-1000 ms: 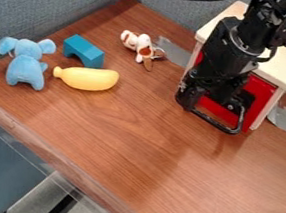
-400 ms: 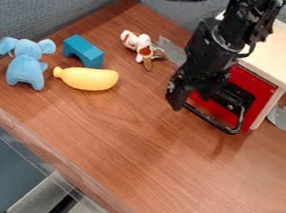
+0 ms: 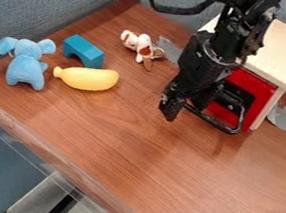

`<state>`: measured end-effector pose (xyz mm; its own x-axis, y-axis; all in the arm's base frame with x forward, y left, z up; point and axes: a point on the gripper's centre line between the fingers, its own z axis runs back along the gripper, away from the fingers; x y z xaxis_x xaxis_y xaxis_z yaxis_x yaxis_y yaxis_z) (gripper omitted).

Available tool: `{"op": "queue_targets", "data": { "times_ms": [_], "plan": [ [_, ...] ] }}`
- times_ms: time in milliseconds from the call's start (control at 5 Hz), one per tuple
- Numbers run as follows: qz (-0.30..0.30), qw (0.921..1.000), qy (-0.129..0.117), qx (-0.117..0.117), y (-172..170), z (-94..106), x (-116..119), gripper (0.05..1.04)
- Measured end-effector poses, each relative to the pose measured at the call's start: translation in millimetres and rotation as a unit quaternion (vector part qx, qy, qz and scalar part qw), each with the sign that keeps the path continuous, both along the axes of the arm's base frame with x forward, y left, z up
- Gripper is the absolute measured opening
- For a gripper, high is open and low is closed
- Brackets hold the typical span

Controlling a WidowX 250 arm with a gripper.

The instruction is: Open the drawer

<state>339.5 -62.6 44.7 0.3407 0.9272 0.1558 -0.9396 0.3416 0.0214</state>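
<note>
Camera view: black fingers (image 3: 170, 107) hang spread apart near one end of the red drawer (image 3: 261, 92)'s black handle (image 3: 240, 121).

No lettering to call here
Round from twelve o'clock to twelve, and not a label, number or sign can be read
</note>
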Motion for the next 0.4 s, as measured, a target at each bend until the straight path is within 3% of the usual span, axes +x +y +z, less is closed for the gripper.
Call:
{"op": "queue_targets", "data": {
  "times_ms": [200, 400],
  "plan": [
    [-0.002, 1.0000, -0.005, 0.002, 0.8, -2.9, 0.7, 0.967],
    [-0.005, 0.9999, -0.007, 0.010, 3.2, -8.5, 2.0, 0.704]
  ]
}}
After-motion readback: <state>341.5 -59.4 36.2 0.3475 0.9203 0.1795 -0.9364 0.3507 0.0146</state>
